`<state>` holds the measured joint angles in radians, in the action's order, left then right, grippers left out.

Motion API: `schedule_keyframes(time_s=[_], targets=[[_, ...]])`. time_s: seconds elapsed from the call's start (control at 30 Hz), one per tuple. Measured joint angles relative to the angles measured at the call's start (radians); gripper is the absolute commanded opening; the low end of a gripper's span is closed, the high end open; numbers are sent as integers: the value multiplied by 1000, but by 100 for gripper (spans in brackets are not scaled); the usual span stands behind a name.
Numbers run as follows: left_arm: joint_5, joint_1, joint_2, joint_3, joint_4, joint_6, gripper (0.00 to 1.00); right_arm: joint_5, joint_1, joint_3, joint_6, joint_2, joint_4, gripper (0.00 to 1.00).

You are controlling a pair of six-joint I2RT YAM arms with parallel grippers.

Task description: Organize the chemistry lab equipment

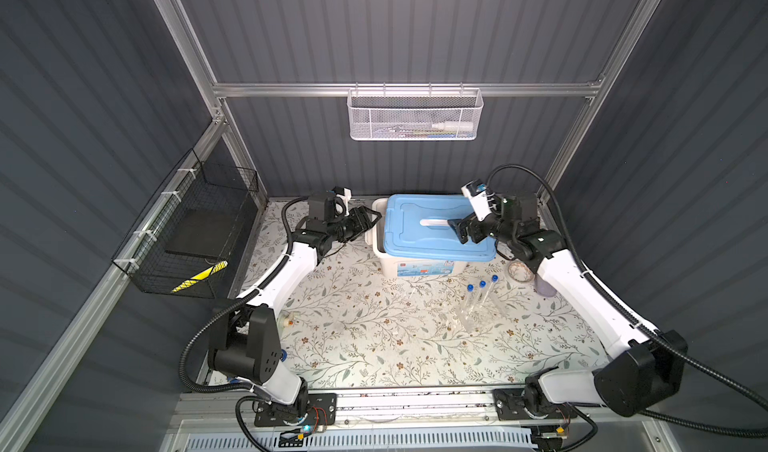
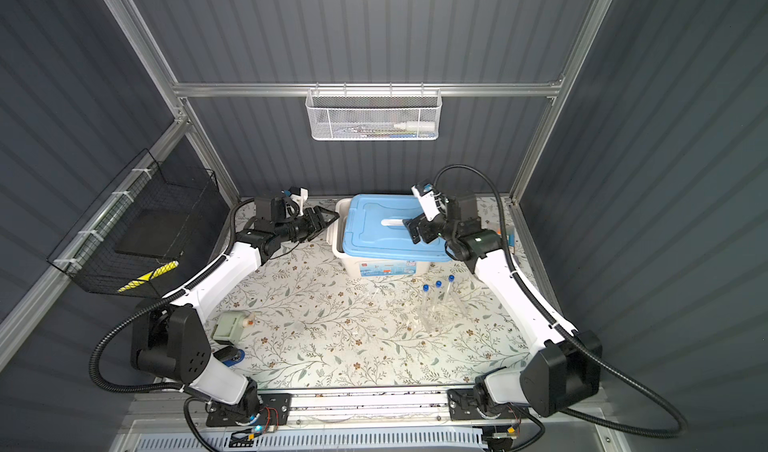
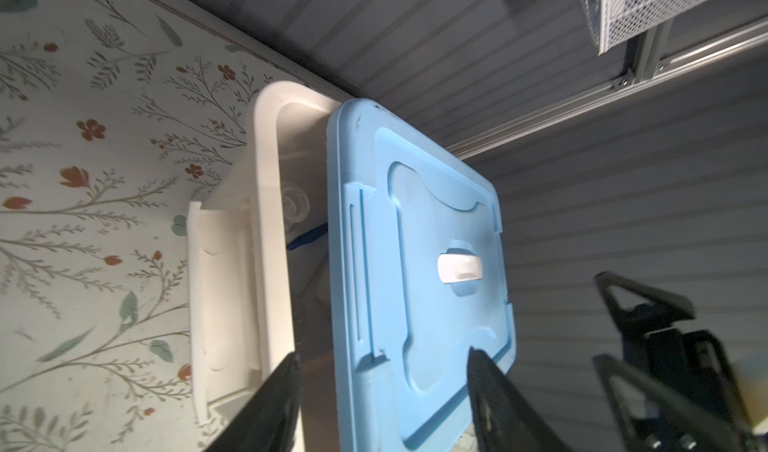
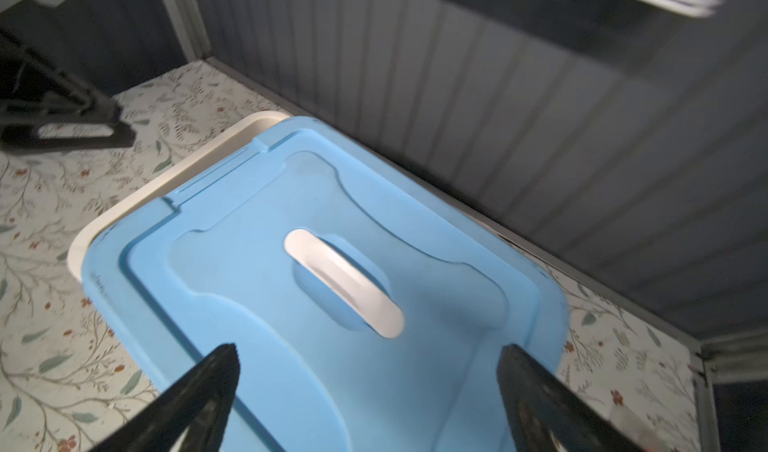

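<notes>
A grey ribbed booth closes in a bench (image 1: 374,346) covered in floral cloth. The left pincer (image 1: 375,220) stands at the left end of the white box (image 1: 415,268), jaws well apart and gripping nothing. In the left wrist view an edge of the blue lid (image 1: 436,242) runs between its fingers, though I cannot tell whether either touches it. The right pincer (image 1: 459,232) hangs over the lid beside the white handle (image 1: 432,222), spread wide and empty. The lid sits skewed on the box, leaving a gap at the left end. Through it a clear round piece of glassware (image 3: 297,209) and a blue strip (image 3: 307,238) show inside. Out on the bench, in front of the box toward the right, three blue-capped test tubes (image 1: 482,294) lean together in some clear holder (image 1: 473,319) that I cannot make out. The tubes look light, stiff, slick and breakable. They are best taken one at a time, round the upper shaft just under the cap, with a gentle squeeze. The lid looks like light rigid plastic, easiest taken by its handle or rim
</notes>
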<state>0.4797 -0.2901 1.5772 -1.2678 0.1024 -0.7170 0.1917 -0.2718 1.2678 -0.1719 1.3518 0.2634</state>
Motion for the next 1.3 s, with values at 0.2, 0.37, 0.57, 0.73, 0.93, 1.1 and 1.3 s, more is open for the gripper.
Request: schedule_keyframes(time_s=[0.2, 0.37, 0.57, 0.73, 0.93, 1.1, 1.3], targets=[[-53, -9, 0, -16, 52, 56, 90, 61, 186, -20, 203, -8, -1, 95], [-88, -14, 1, -23, 83, 86, 99, 129, 260, -47, 313, 34, 18, 92], [-122, -16, 1, -24, 112, 105, 100, 164, 265, -64, 376, 93, 48, 88], [-153, -16, 1, -24, 126, 114, 100, 193, 269, -83, 420, 129, 52, 83], [-167, -16, 1, -24, 130, 116, 100, 251, 269, -84, 463, 174, 53, 79], [-170, -16, 1, -24, 131, 116, 100, 287, 266, -84, 489, 177, 50, 76], [-169, -16, 1, -23, 130, 116, 100, 303, 239, -62, 525, 209, 45, 74]])
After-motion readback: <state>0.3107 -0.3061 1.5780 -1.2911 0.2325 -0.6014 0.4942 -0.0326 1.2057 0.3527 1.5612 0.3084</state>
